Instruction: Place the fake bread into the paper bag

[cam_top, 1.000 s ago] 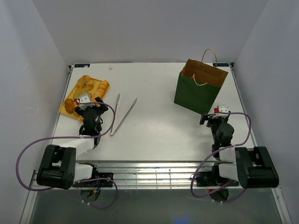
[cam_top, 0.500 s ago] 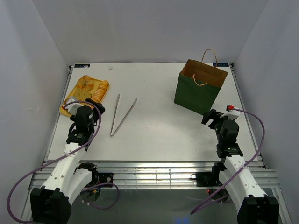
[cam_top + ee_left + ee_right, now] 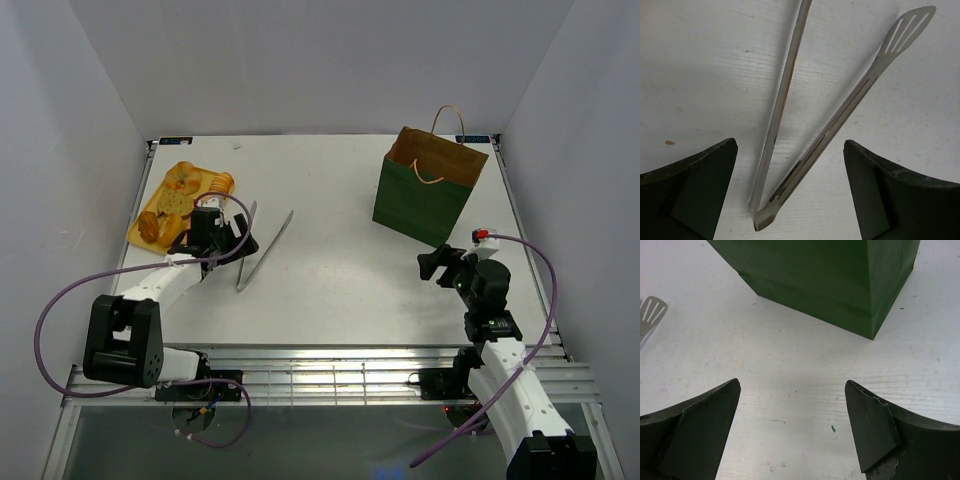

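While both arms hover low over the bench (image 3: 340, 270), what matters most is where the fake bread (image 3: 175, 196) lies from the left fingers (image 3: 700, 185). It is off to their left and a little farther back, heaped on the yellow tray (image 3: 133, 237), none of it in the bag yet. The left gripper (image 3: 236, 241) is turned away from the tray, towards the metal tongs (image 3: 262, 246).

In the left wrist view the left gripper (image 3: 790, 145) stands spread wide and empty. Its fingers straddle the tongs (image 3: 805, 150) near their joined end without seeming to touch them. The tongs' long axis runs from that joint, nearest the arms, out to two splayed tips at the far side.

The paper bag (image 3: 425, 195) stands upright at the far right, mouth open, well apart from the tray. The right gripper (image 3: 438, 266) sits just in front of the bag's near corner. In its own view the right gripper (image 3: 790, 385) is also spread and holds nothing, with the bag's green wall (image 3: 830, 275) just ahead.

To my eye the left arm is the nearer to the bread and the right arm the nearer to the bag, so the left would have to turn back towards the tray.

By count I see one tray, one pair of tongs, and one bag with two string handles. The bread is several pieces, including a ridged loaf along the tray's right edge. From above they overlap too much for me to give an exact number.
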### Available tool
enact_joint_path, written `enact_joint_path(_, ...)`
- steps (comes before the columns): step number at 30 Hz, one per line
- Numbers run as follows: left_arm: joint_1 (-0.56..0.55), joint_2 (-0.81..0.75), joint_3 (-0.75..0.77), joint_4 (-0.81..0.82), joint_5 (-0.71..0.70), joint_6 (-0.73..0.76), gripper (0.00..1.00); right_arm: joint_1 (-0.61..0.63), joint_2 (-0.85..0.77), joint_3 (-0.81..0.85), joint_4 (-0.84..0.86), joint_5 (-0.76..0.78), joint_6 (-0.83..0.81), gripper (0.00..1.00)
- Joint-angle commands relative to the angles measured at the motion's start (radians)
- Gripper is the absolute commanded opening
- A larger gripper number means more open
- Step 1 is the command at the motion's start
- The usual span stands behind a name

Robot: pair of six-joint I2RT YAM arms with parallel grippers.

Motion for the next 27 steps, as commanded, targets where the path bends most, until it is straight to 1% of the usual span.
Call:
enact_joint_path(1, -0.011, 0.023, 0.057, 0.028, 0.094, 0.098, 0.98, 0.0, -0.024, 0.032, -0.005, -0.043, -0.008, 0.91)
enact_joint_path(6, -0.047, 0.086, 0.088, 0.035, 0.094, 0.17, 0.98, -0.001, -0.045, 0.04, -0.012, -0.057, -0.014, 0.91)
enact_joint_path(12, -0.106, 0.147, 0.089, 0.046, 0.048, 0.198, 0.98, 0.0, -0.068, 0.063, -0.031, -0.063, -0.016, 0.91)
enact_joint_path(15, -0.146, 0.193, 0.111, 0.038, 0.002, 0.223, 0.98, 0.0, -0.082, 0.076, -0.049, -0.06, -0.023, 0.91)
enact_joint_path(19, -0.197, 0.255, 0.146, 0.017, -0.124, 0.235, 0.98, 0.0, -0.113, 0.092, -0.08, -0.051, -0.034, 0.91)
enact_joint_path(22, -0.221, 0.292, 0.157, 0.005, -0.176, 0.229, 0.98, 0.0, -0.133, 0.103, -0.104, -0.029, -0.048, 0.91)
enact_joint_path(25, -0.226, 0.321, 0.149, 0.003, -0.195, 0.217, 0.93, 0.0, -0.147, 0.112, -0.127, -0.023, -0.051, 0.91)
enact_joint_path(26, -0.228, 0.328, 0.154, -0.009, -0.195, 0.215, 0.85, 0.0, -0.15, 0.118, -0.135, -0.024, -0.053, 0.91)
enact_joint_path(27, -0.229, 0.333, 0.157, -0.009, -0.195, 0.212, 0.81, 0.0, -0.15, 0.121, -0.14, -0.024, -0.054, 0.91)
